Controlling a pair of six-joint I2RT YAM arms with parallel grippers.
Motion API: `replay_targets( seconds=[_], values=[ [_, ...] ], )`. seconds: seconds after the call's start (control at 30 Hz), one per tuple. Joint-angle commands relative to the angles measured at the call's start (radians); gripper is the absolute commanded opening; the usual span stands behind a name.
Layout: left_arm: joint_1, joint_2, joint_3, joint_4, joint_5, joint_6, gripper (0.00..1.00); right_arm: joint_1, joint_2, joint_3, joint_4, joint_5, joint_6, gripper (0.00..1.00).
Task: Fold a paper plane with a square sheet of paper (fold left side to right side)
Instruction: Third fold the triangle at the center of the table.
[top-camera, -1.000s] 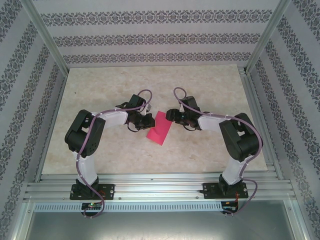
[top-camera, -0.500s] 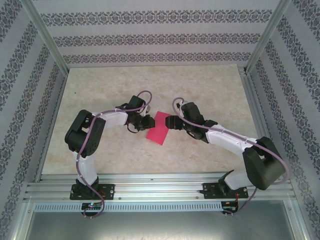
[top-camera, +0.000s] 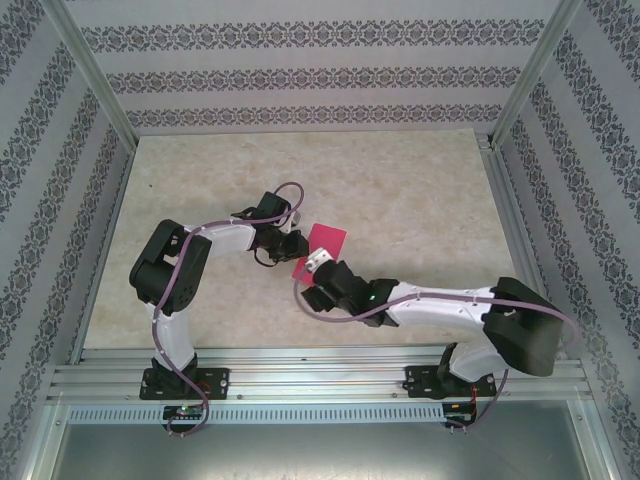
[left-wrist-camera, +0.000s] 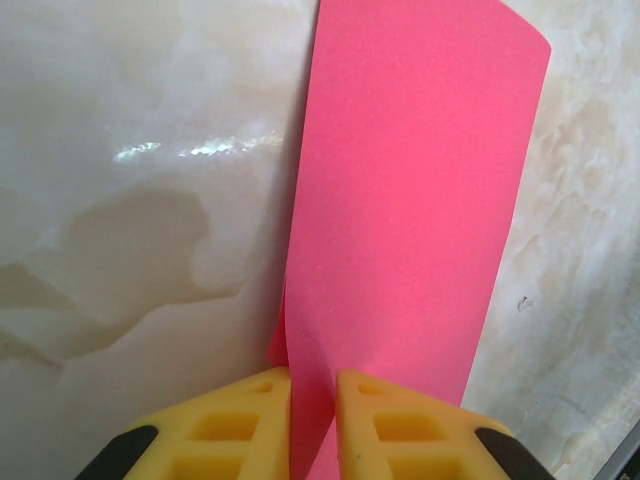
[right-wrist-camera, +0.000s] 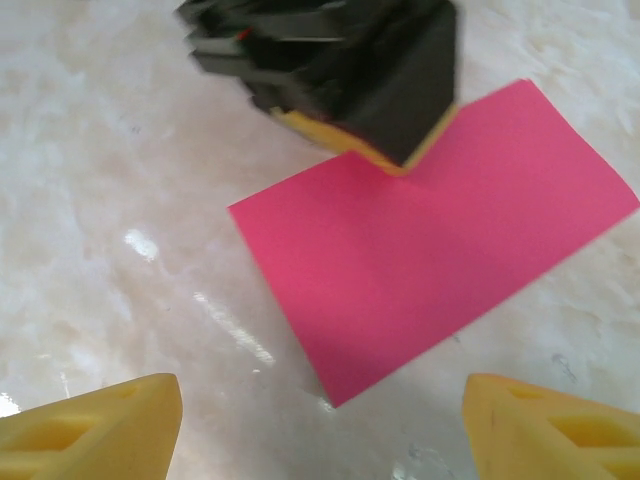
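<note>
1. Item: square sheet of paper (top-camera: 328, 240), bright pink. You have it lying flat near the middle of the table (top-camera: 420, 190), well away from every corner and somewhat closer to the near edge than the far one.
2. Form: it reads as a plain rectangle, longer than it is wide. In the left wrist view a second layer peeks out beside the fingers, so you can judge the left-to-right half fold as made.
3. Left gripper (left-wrist-camera: 312, 415): it is clenched on the sheet's edge. Its yellow fingers (left-wrist-camera: 215, 425) are nearly together, with pink paper running through the slit between them. From the right wrist view you see that same gripper (right-wrist-camera: 395, 158) sitting on the sheet's far long edge.
4. Right gripper (right-wrist-camera: 325, 430): it is released and grasps nothing. Its two yellow fingers (right-wrist-camera: 100, 425) stand wide apart, with one corner of the sheet (right-wrist-camera: 430, 250) lying ahead, between them and apart from both. From above, that gripper (top-camera: 316, 270) hangs over the sheet's near end.
5. Done, by your reading: one half fold.
6. Outstanding: no sharp nose, no slanted creases and no wings are visible. Count the nose folds, the wing folds and the finished paper plane as all still owed.
7. Caution: whether the fold line is pressed sharp cannot be told.
</note>
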Motion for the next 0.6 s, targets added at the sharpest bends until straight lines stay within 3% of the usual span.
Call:
replay_targets(
  seconds=[0.0,0.37,0.5,0.57],
  values=[
    [-0.011,-0.024,-0.007,0.018,0.003,0.011,0.19,0.075,0.117,0.088,0.01,0.196,-0.168,0.77],
    [-0.011,-0.026,0.002,0.003,0.005,0.018,0.18,0.113,0.413,0.279,-0.002,0.323,-0.295,0.76],
    [-0.012,-0.026,0.002,-0.002,0.005,0.019,0.18,0.108,0.44,0.296,-0.011,0.348,-0.284,0.62],
    [-0.011,-0.028,0.002,-0.002,0.004,0.021,0.18,0.102,0.43,0.287,-0.011,0.358,-0.272,0.48]
  ],
)
